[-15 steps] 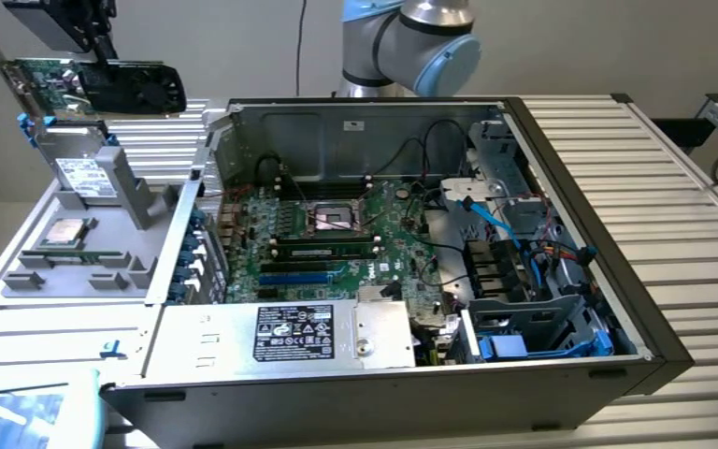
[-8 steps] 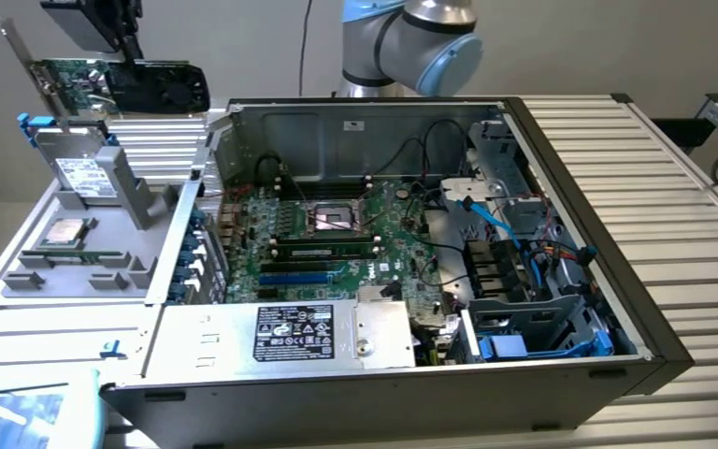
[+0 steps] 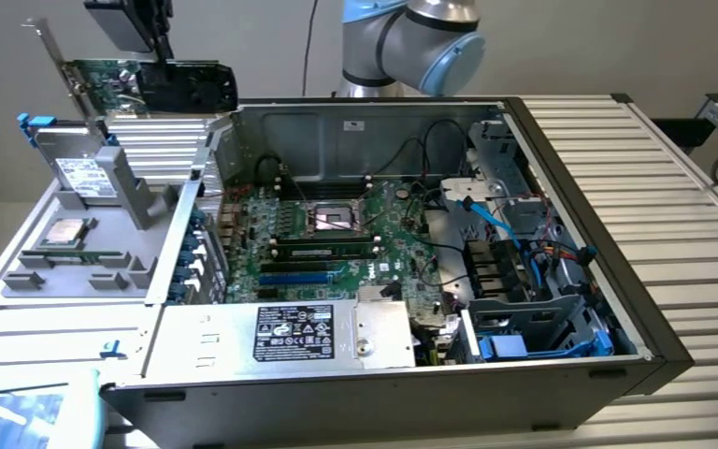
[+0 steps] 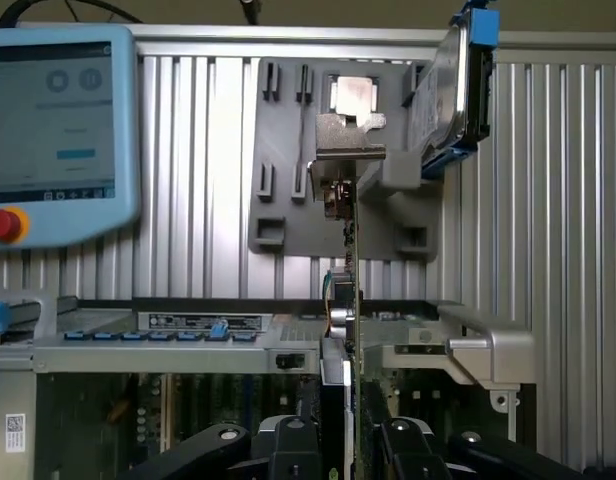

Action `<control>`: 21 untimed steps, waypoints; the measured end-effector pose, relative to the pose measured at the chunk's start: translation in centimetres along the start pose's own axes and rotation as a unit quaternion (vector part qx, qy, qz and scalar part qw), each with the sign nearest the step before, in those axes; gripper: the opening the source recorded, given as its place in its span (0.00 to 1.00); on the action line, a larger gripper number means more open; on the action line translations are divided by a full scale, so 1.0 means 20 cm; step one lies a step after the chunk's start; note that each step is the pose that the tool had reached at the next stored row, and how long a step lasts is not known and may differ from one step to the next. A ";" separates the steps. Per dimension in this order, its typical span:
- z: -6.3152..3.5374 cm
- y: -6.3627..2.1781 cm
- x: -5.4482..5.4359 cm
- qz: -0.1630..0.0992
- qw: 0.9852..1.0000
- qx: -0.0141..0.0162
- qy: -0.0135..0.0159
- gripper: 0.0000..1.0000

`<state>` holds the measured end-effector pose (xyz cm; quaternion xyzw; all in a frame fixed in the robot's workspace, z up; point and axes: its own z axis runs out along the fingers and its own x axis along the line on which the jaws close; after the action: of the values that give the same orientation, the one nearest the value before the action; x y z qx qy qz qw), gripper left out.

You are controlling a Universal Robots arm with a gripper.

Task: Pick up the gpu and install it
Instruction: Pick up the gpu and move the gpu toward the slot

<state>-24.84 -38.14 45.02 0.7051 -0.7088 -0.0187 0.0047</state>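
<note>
The gripper (image 3: pixel 156 51) is clamping the gpu (image 3: pixel 147 86) by its upper edge. The card is hanging in the air outside the open computer case (image 3: pixel 372 412), above the case's far corner on the exterior view's left and touching nothing below it. It is showing as a small green circuit board standing on edge, with a black fan block (image 3: pixel 197 86) covering the half nearer the case. A silver bracket (image 3: pixel 45 42) is sticking up past the board at the end farther from the case. In the wrist view the card is appearing edge-on as a thin green strip, with the bracket's folded tab at its far end. Two black fingers (image 4: pixel 288 445) are pressing it from either side, so the pincer is standing narrow, closed on the card. The large motherboard (image 3: pixel 322 234) is lying flat inside the case, well apart from the card. Beside the case, on the exterior view's left, a hard drive (image 3: pixel 81 176) is standing upright in a grey holder (image 3: pixel 35 271), lower than the card.
</note>
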 end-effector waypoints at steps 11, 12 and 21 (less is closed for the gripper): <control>-0.004 -0.213 0.00 -0.007 1.000 0.000 0.000 0.27; -0.004 -0.233 0.00 -0.007 1.000 0.000 0.000 0.27; -0.006 -0.416 0.00 -0.013 1.000 0.000 0.000 0.27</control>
<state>-16.52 -38.14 44.88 0.7145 -0.6993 -0.0186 0.0050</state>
